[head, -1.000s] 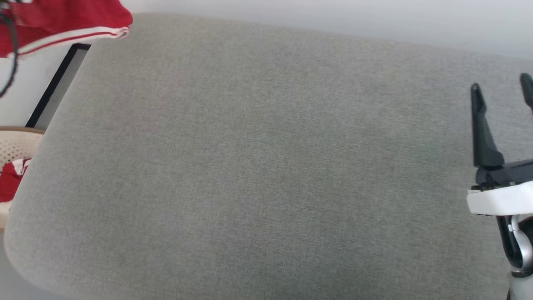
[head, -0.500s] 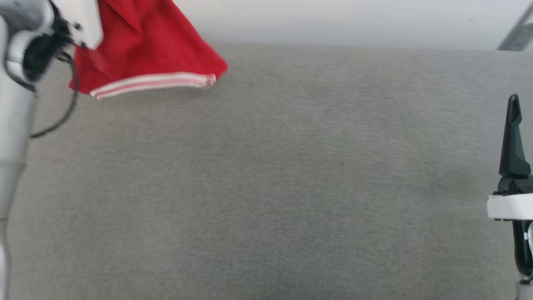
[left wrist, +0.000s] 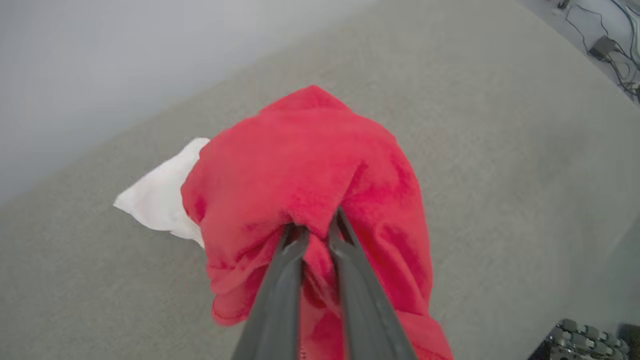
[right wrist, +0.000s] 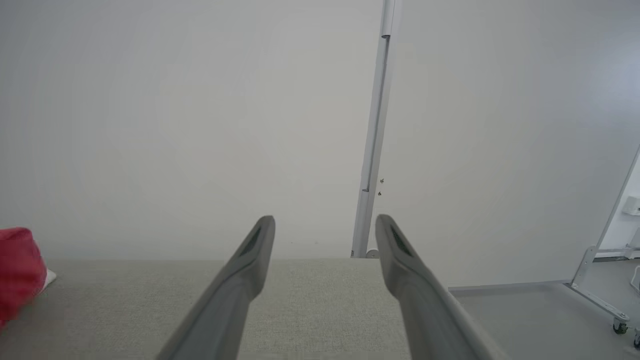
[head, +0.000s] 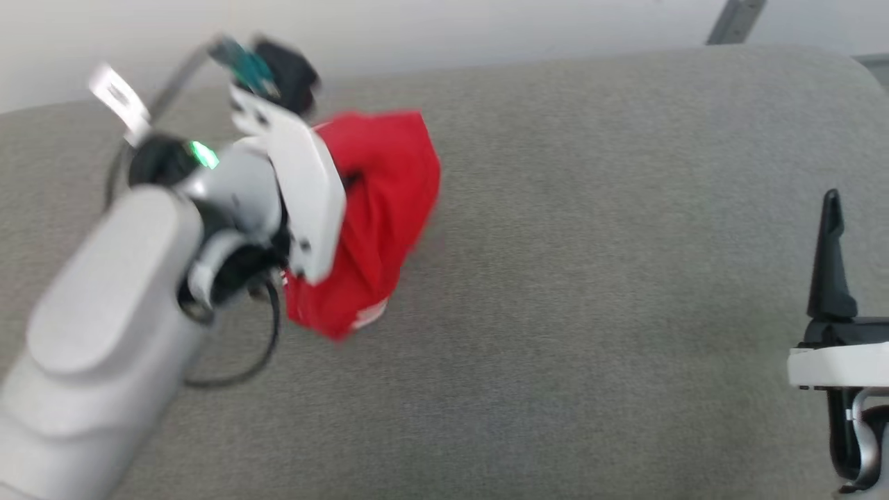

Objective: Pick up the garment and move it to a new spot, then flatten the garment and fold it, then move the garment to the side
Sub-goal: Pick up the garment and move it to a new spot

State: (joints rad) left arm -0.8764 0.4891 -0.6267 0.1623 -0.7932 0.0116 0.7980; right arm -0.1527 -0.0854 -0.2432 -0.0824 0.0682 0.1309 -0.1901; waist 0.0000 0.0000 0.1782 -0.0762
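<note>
- Pale-grey casing covers the left forearm (head: 104, 333), which is raised from the lower left of the head view and angled up and to the right over the grey fabric-covered surface (head: 590, 292).
- At the wrist a green light (head: 203, 154) is lit, and a dark cable (head: 239, 375) is looped below it.
- The left gripper (left wrist: 312, 227) is pointed down toward the surface in its wrist view. Its two dark fingers (left wrist: 279, 295) are drawn almost together and clamped on a pinch of red cloth.
- The garment (left wrist: 310, 160) is held bunched from that pinch, its bright red fabric draped over and around the fingertips in soft folds.
- A white sleeve (left wrist: 157, 197) is pushed out from the left side of the bundle in the left wrist view. Whether it rests on the surface cannot be told.
- In the head view the garment is seen left of centre, toward the far edge of the surface. It is blurred and partly hidden behind the white wrist plate (head: 305, 194).
- The right gripper (right wrist: 325, 225) is held at the right side, well apart from the garment.
- Its fingers are spread wide with nothing between them, and they are aimed at a pale wall (right wrist: 175, 125) and a vertical rail (right wrist: 375, 140).
</note>
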